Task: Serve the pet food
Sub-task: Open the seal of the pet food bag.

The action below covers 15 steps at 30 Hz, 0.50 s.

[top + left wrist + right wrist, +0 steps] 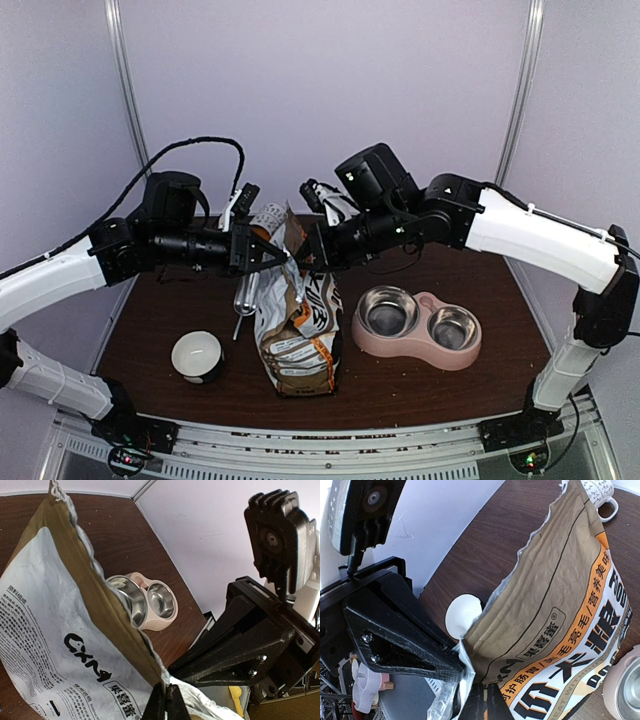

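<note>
Both hands are clamped on the same thing. Left hand [166, 701] is closed, pinching the torn top lip of the bag [296, 335]. Right hand [486, 703] is closed on that same lip, just beside the left one, fingertips nearly touching. No pet food shows in any view. Judgement: it's all inside the bag, none in the double bowl [410, 348].

Risks from here:
- Both pinches sit on a thin, already ragged edge. Pulling them apart to widen the mouth could run the tear down the side panel and dump pet food on the table [445, 388].
- The lip is slick film, so either pinch could slip off. Then the bag sags or flops, likely toward the white cup [196, 355].
- The hands are very close, so a small misaligned move means finger-on-finger contact.
- Pet food is loose and pours as a mass. Tip the bag too fast and it surges. The steel cups [388, 312] are shallow and low, so overshoot or bounce-out is likely.
- The bag is soft and won't hold its shape, so the pour point will wander.

Materials:
- The bag is crinkled laminate with a matte tan, orange and black print outside and a silvery liner at the torn mouth. The edge is jagged and the body creased.
- The double bowl has a smooth pink plastic shell with rounded corners and two polished round steel inserts, both looking empty.
- The table is dark brown, flat and slightly glossy.
</note>
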Available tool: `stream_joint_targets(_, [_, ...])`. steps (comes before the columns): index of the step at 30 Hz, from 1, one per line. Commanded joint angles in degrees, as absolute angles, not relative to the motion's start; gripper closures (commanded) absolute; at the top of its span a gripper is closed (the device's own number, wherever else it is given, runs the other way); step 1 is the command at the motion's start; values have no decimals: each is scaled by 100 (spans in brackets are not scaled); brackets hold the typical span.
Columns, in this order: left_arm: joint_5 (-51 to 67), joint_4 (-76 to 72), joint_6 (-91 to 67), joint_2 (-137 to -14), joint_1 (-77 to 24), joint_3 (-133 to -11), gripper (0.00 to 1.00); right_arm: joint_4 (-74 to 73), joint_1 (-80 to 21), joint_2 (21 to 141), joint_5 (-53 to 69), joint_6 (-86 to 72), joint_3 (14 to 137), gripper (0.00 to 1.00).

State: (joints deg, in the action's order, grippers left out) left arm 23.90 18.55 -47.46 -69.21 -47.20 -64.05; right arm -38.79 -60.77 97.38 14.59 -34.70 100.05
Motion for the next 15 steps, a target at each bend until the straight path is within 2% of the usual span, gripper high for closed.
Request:
stream_joint_targets(1, [2952, 1050, -4595, -6545, -4764, -6498, 100, -3874, -6071, 9619, 1236, -3515, 10200, 95])
stream_joint_targets(3, [2948, 1045, -4595, -6544, -4764, -6492, 100, -3857, -6046, 9581, 1275, -3575, 10201, 93])
stream_joint_targets(9, [2942, 1024, -4588, -6534, -4768, -6471, 100, -3593, -6014, 9422, 1531, -3779, 10208, 79])
stream_joint_targets(15, [2941, 1019, -4589, -6515, -4764, -6463, 100, -3303, -6012, 9284, 1745, -4015, 9991, 76])
